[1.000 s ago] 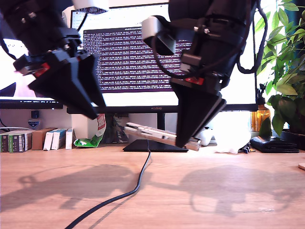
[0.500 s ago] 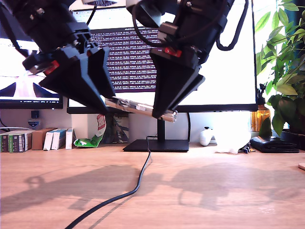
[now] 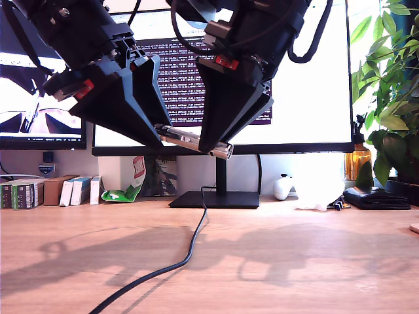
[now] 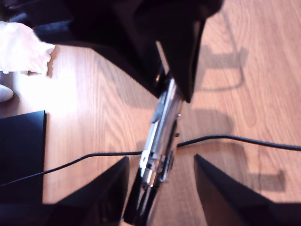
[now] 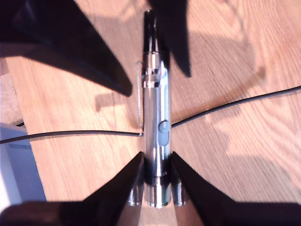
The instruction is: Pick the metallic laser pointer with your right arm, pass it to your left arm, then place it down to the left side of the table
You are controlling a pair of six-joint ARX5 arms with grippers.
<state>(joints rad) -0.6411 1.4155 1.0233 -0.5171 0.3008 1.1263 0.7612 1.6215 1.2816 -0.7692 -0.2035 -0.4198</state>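
While aloft, laser pointer in my second pincer

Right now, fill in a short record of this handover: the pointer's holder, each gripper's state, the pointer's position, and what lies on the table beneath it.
holder: my second gripper, clamped on one end of the metallic laser pointer
first gripper: my first gripper is open, with its jaws on either side of the pointer's other end
pointer position: in the air above the table, tilted, lower end toward the exterior view's right
beneath: a black cable on the wood
handover stage: not yet passed
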